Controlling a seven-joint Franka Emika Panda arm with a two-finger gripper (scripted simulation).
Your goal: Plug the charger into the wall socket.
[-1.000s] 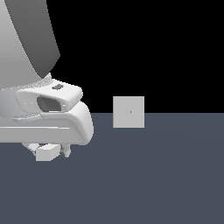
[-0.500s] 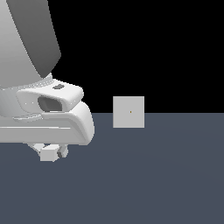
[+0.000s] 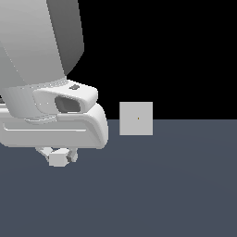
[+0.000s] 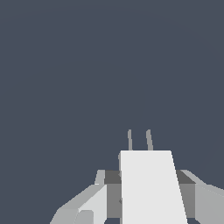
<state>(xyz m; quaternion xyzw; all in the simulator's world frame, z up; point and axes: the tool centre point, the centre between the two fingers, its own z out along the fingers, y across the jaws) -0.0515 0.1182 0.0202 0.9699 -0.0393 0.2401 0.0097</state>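
The charger is a small light-grey block hanging just under the big white arm at the exterior view's left. My gripper is shut on it, a little above the dark floor. In the wrist view the charger fills the space between my fingers, and two thin prongs stick out from its far end. The wall socket is an upright light-grey square panel with a tiny dark dot at its centre. It stands well to the exterior view's right of the charger and is not in the wrist view.
A dark slate-blue floor spreads under everything, with black background above it. The bulky white arm link hides most of the exterior view's left side.
My gripper with the charger has shifted a little toward the exterior view's right, closer to the wall socket. The socket has not moved.
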